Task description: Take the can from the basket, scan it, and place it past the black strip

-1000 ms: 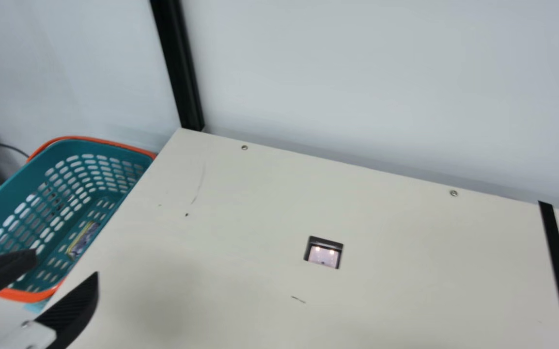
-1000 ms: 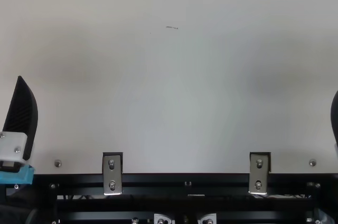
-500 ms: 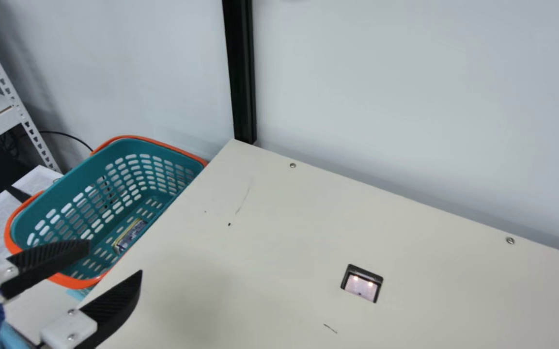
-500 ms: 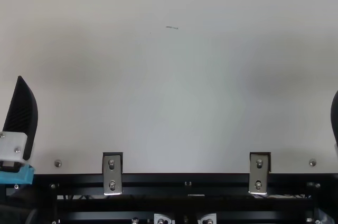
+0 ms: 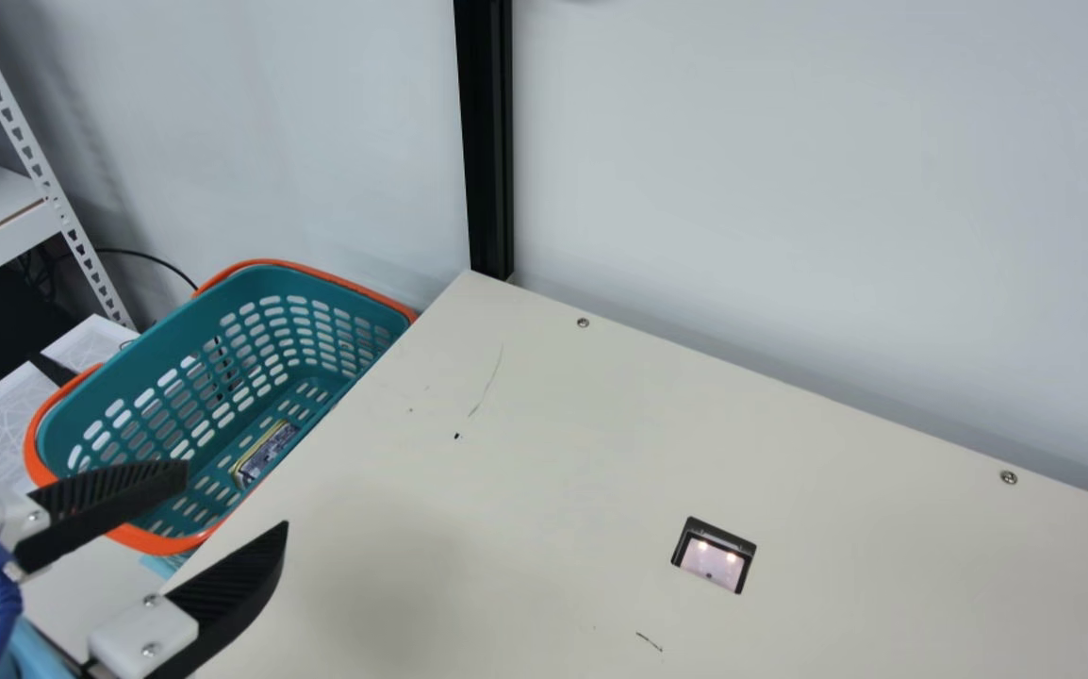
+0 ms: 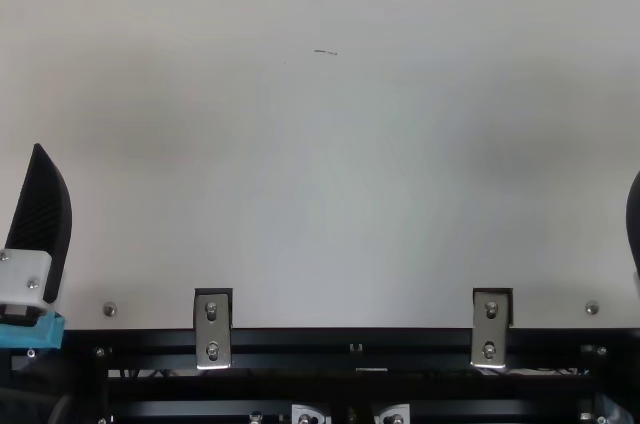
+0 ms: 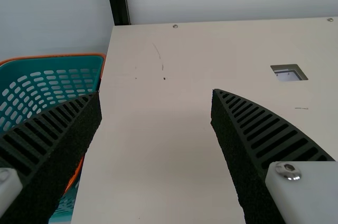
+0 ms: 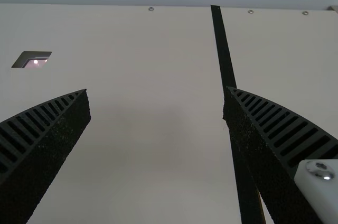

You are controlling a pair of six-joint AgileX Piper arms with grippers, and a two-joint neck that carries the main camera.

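Over the last second the camera is swinging toward the basket, so the table (image 5: 525, 453) is sliding across the main view while nothing on it is shifting. The basket (image 5: 157, 349) is coming into fuller sight beside the table's end — this is making the pick easier to aim, though it isn't advancing the task itself. The black strip (image 8: 223, 44) is running across the table well apart from the basket, beyond the scanner. The left hand (image 5: 238, 492) is holding its place near the basket's rim, its fingers standing wide apart and gripping nothing; the right hand (image 8: 157, 89) is waiting farther from the basket, near the strip, also spread wide and empty. The scanner (image 5: 712, 558) is sitting lit in the table, between the basket and the strip. The can (image 5: 266, 455) is lying inside the basket, on its floor by the table side — a flat tin, probably, as the holes and shadow are muddling its outline. The left hand is likely needing to reach farther over the basket and down.
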